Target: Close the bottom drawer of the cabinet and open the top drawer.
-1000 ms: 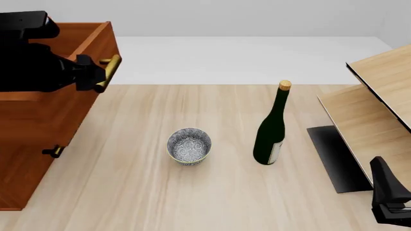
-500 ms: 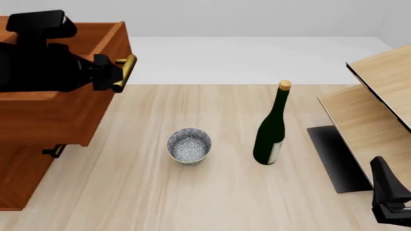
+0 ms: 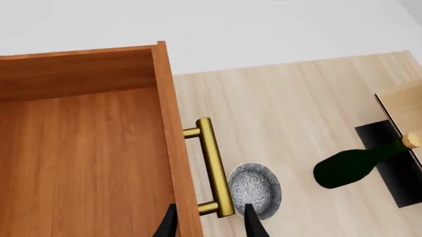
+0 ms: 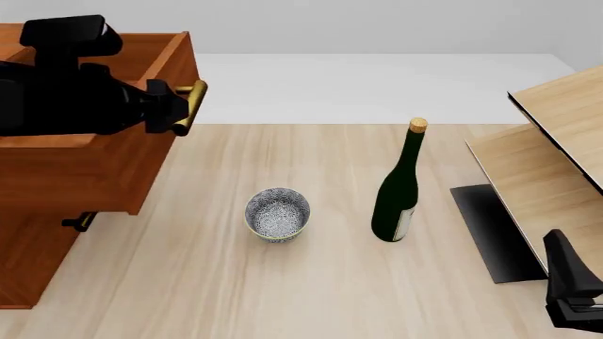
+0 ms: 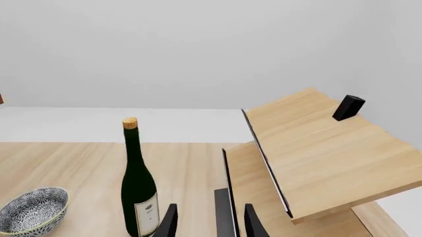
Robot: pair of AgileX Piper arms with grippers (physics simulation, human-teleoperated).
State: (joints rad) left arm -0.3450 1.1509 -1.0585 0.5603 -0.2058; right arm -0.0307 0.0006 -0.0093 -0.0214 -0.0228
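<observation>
A simulated tabletop, not a real room: flat grey backdrop, pale wood table [image 4: 311,282], household props on it – a reddish cabinet [image 4: 56,183], wine bottle [image 4: 397,191], patterned bowl [image 4: 277,214], light-wood shelf unit [image 4: 556,155]

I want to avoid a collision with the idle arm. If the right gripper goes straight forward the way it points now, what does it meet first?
Probably the pale shelf unit: its dark edge sits directly between the right gripper fingers. The wine bottle stands just off that line; depth is unclear.

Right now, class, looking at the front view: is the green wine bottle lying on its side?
No, the wine bottle stands upright on the table, cork end up, right of the patterned bowl.
</observation>
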